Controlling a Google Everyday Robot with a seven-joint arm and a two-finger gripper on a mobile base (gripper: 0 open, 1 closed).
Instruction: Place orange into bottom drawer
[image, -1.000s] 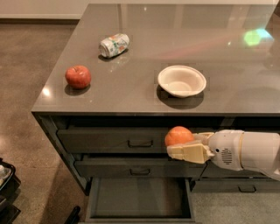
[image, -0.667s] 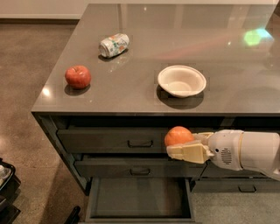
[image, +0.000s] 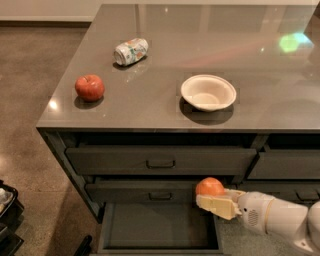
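Observation:
My gripper (image: 209, 196), on a white arm coming in from the lower right, is shut on the orange (image: 210, 186). It holds the orange in front of the middle drawer (image: 145, 192), just above the right rim of the bottom drawer (image: 150, 226). The bottom drawer is pulled out and its flat grey floor shows with nothing on it. The orange sits above the cream-coloured fingers (image: 217, 206) and is clear of the drawer floor.
On the grey counter (image: 150, 107) stand a red apple (image: 90, 87) at the left, a crushed can (image: 131, 51) lying on its side at the back, and a white bowl (image: 208, 92). The top drawer (image: 160, 160) is shut. A dark object (image: 7, 215) stands on the floor at the left.
My gripper has moved down with the orange, from in front of the top drawer to just above the open bottom drawer's right side.

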